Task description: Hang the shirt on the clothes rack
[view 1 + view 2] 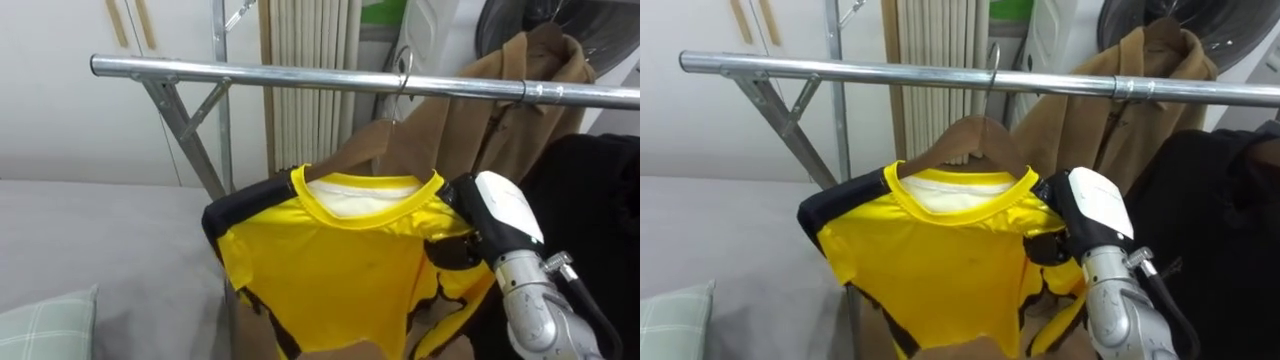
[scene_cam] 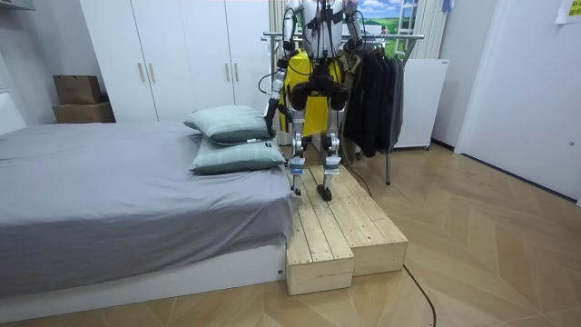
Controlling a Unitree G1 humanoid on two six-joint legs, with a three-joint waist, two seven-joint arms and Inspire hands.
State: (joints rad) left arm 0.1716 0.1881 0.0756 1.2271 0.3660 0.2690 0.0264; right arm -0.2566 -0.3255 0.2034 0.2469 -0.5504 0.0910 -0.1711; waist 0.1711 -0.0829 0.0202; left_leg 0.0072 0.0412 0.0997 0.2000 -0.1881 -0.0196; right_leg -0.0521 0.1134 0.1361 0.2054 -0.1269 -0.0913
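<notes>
A yellow shirt (image 1: 340, 260) with black sleeves hangs on a wooden hanger (image 1: 365, 140). The hanger's hook (image 1: 403, 80) is over the metal rail (image 1: 300, 76) of the clothes rack. My right hand (image 1: 500, 205) is raised at the shirt's right shoulder, its white back turned to me, pressed against the cloth. My left hand (image 2: 270, 107) hangs low at my side at the room view's left. I stand on a wooden platform (image 2: 336, 227) facing the rack.
A brown coat (image 1: 500, 110) and a black garment (image 1: 600, 200) hang on the rail to the right of the shirt. The grey bed (image 1: 100, 230) with pillows (image 2: 231, 136) lies to my left. A slanted rack brace (image 1: 185, 120) stands left of the shirt.
</notes>
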